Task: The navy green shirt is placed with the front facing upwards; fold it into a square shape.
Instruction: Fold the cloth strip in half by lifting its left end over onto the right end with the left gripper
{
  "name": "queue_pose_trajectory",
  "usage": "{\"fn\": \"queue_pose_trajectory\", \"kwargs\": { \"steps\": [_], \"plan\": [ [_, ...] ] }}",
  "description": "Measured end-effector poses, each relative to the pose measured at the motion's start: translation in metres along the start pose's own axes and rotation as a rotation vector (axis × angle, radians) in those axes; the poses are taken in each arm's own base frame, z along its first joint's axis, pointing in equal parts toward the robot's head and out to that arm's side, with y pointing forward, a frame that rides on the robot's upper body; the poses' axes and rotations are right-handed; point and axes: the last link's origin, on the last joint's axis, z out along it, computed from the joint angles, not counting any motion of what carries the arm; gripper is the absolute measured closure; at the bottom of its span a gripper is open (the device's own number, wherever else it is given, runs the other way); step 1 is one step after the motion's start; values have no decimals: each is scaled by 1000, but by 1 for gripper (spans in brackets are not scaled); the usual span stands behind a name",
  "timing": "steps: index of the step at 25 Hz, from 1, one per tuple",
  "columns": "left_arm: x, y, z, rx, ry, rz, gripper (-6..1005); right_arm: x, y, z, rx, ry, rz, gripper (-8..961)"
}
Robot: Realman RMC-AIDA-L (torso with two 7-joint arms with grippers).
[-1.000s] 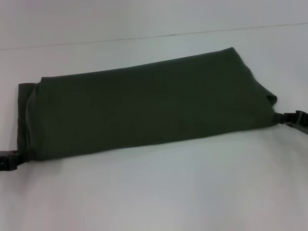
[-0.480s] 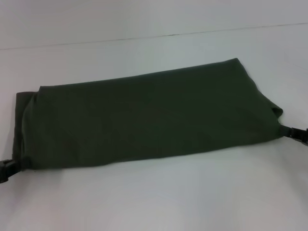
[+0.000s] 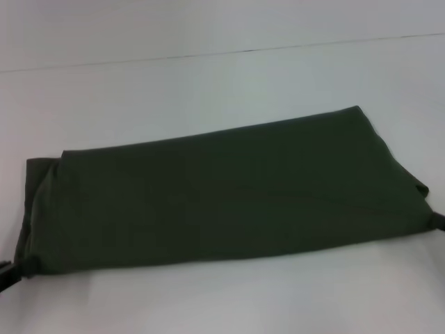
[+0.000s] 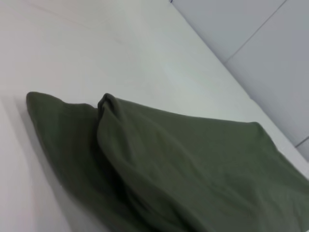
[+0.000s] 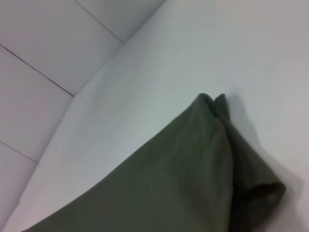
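The large dark olive-green cotton shirt lies as a long folded band across the white table surface, stretched between the two grippers. No lettering or label shows on the upward face.

The left gripper is at the head view's lower-left edge, with only a small dark part of it visible. The band's near left corner comes right up to it, and the rest of the cloth runs away from it toward the other arm. Whether its fingers clamp the fabric cannot be told.

The right gripper barely shows at the right edge, touching the band's right end, where the cloth bunches slightly. Its finger state cannot be told either.

Neither wrist view shows any fingers; each shows a folded, layered corner of the shirt close below the camera, on the table.
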Motion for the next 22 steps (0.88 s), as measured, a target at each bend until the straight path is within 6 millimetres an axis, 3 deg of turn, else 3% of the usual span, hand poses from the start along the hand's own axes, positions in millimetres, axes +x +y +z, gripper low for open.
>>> {"fn": "queue_pose_trajectory", "kwargs": {
  "steps": [14,22],
  "plan": [
    [-28,11,-20,-43,-10,-36,992,40,1,-29,-5,58,-19,946],
    [-29,10,-19,-34,-16,-38,989,42,-2,-34,17,34,-10,946]
  ]
}}
